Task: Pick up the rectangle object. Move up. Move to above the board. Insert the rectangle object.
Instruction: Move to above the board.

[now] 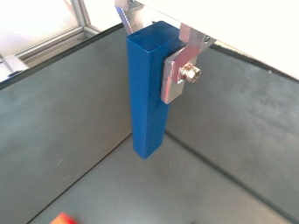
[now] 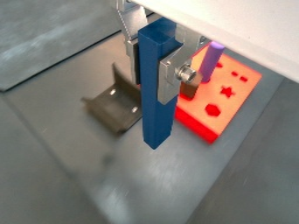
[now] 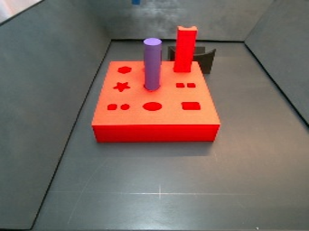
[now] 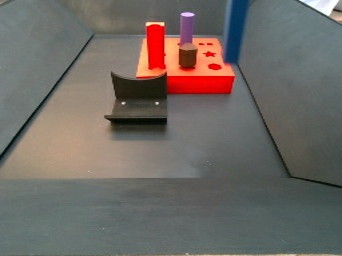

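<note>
**Blue bar held high, away from the red board**

Nearest to the wrist cameras was the long, slim blue bar with rectangular cross-section [image 1: 149,92], hanging upright. The tool [image 1: 163,54] was closed on its upper part, and one flat silver finger plate [image 1: 181,74] pressed on the side of the bar. The bar's lower end was free, well above the dark grey tabletop [image 1: 70,131]. In a side view the bar [image 4: 238,30] showed at the top edge, beyond the board's far corner; the tool itself was out of that picture.

I judge that the high, vertical hold served to pass the bar over the standing pieces and bring it straight down into a rectangular hole. It seemed not yet above the thick, square bright red board with shaped holes [image 3: 157,113], which lay to the side in a wrist view [image 2: 222,105].

Counted: one blue bar, one board, one purple round cylinder [image 3: 152,63], one red rectangular post [image 3: 185,48] and one short brown piece, all standing in the board, and one dark L-shaped fixture [image 4: 136,97] beside it.
</note>
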